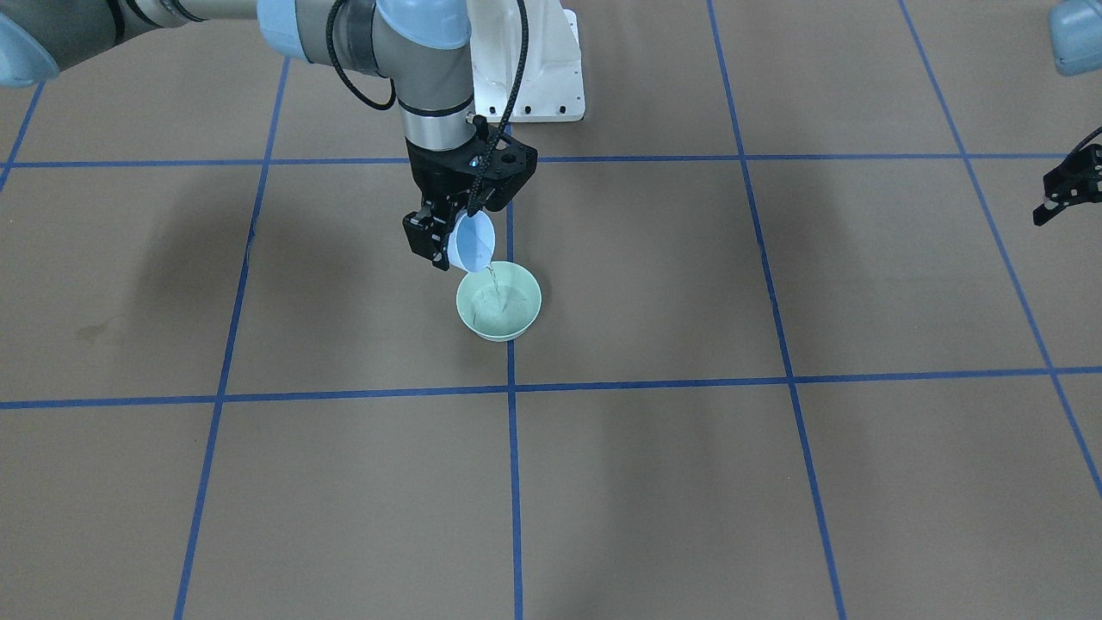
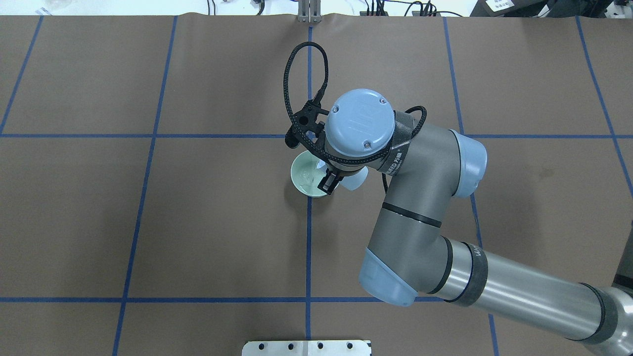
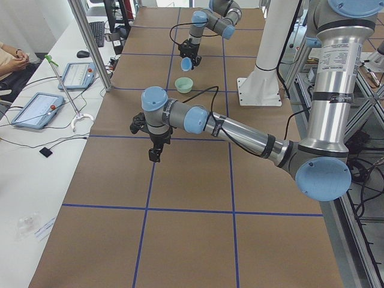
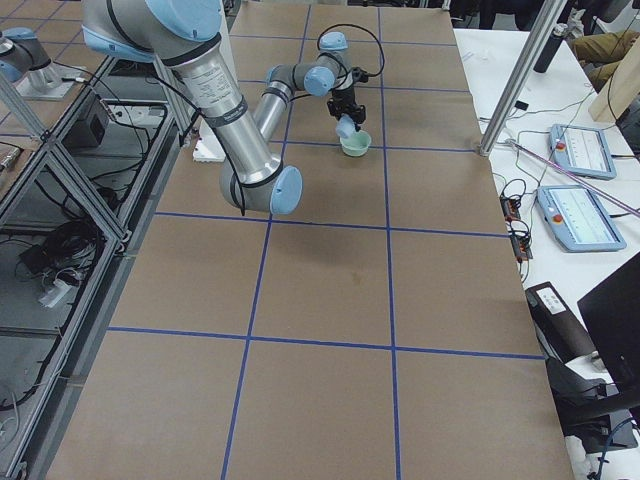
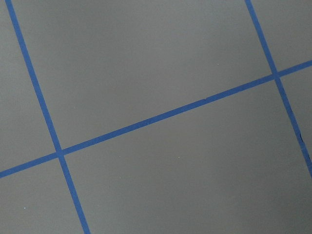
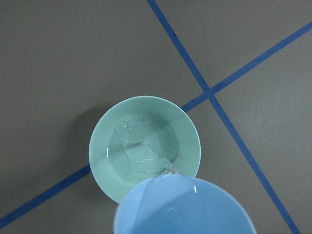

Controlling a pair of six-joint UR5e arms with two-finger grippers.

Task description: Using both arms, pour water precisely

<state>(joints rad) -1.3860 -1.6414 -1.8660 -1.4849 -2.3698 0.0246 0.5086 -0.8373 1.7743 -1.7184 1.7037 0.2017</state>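
- Exterior front-facing: the right gripper (image 1: 449, 244) is seen with its fingers clamped on a light-blue cup (image 1: 473, 243), which is tilted over a pale-green bowl (image 1: 495, 331). A thin stream of the water (image 1: 492, 280) falls from the cup's lip into the bowl. The bowl stands on the brown tabletop (image 1: 689, 482), on a blue tape line (image 1: 514, 482). The left gripper (image 1: 1066, 191) is cut by the view's right edge, well apart from the bowl. It cannot be told whether its fingers are apart or together.
- Overhead exterior: the bowl is partly hidden under the wrist of the right arm (image 2: 420, 198), and the cup shows just beside the bowl.
- Exterior left: the left arm (image 3: 240, 129) is stretched low over the tabletop, its gripper pointed down near a tape line.
- Exterior right: the cup and bowl are small and far off, and the cup appears tilted just above the bowl.
- Left wrist-mounted: only tabletop and crossing tape lines are shown.
- Right wrist-mounted: water runs over the cup's lip into a shallow, rippled pool on the bowl's bottom.
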